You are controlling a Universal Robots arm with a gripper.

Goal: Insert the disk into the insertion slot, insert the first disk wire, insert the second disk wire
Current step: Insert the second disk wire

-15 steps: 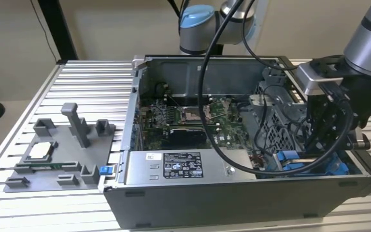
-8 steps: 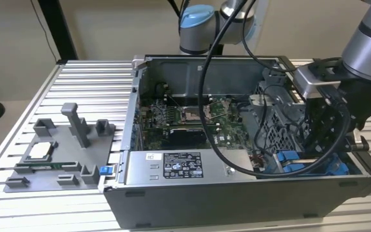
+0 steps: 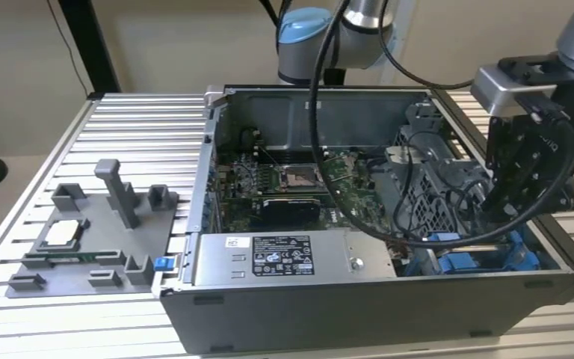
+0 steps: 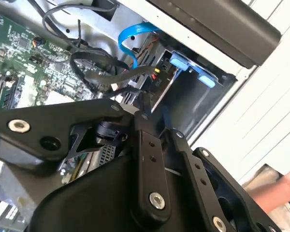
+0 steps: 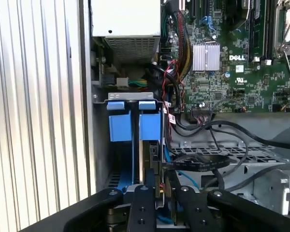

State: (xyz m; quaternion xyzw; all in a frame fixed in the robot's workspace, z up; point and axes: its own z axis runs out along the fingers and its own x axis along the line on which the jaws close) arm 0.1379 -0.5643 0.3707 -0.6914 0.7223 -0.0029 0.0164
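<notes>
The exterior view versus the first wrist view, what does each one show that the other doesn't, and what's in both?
Exterior view alone: the grey fixture tray on the slatted table, on that view's left of the open computer case, and the arm above it.

First wrist view alone: a close look down into the insertion slot with its blue tabs, and the silver heatsink.

Shared: the motherboard, the power-supply box, black cables and the gripper lowered at the bay.

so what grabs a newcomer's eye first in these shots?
The open computer case on the ribbed metal table, its green motherboard bare. Next, the black gripper lowered into the case's corner at the exterior view's right, over the insertion slot with its bright blue tabs. A grey fixture tray lies on the exterior view's left.
</notes>
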